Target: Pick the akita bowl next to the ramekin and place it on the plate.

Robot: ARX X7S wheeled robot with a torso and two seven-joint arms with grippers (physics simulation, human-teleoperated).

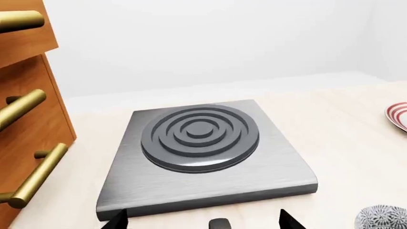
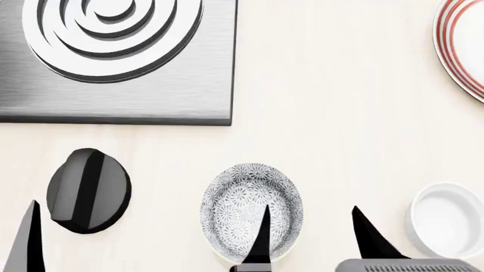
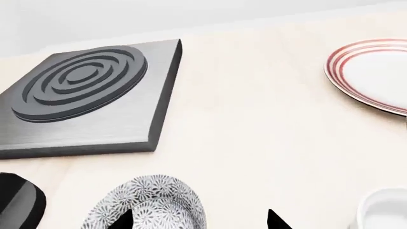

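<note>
1. Right now the bowl (image 2: 252, 211) is sitting upright on the desk (image 2: 340, 113), near the front edge of the head view, with the ramekin (image 2: 448, 218) beside it on its right and not touching it.
2. Your right gripper (image 2: 310, 232) is hanging over the bowl with its fingers spread wide and nothing between them: one finger (image 2: 262, 235) is showing over the bowl's inside, the other (image 2: 370, 235) over the gap between bowl and ramekin.
3. Your left gripper (image 1: 203, 220) is looking out at the burner plate (image 1: 203, 152) with its fingers parted and nothing in them; it is playing no part here.
4. The plate (image 2: 461, 51) is lying far off to the right and further back, well apart from the bowl, partly out of the head view.
5. You are dealing with what looks like stiff, glazed ware, so judge it light but slippery and breakable; it will not give under the fingers.
6. Consider taking hold on the right-hand wall, one finger inside and one outside, since the bowl looks too wide to span comfortably.
7. Mind the ramekin while the outer finger is coming down; the gap there is not generous.
</note>
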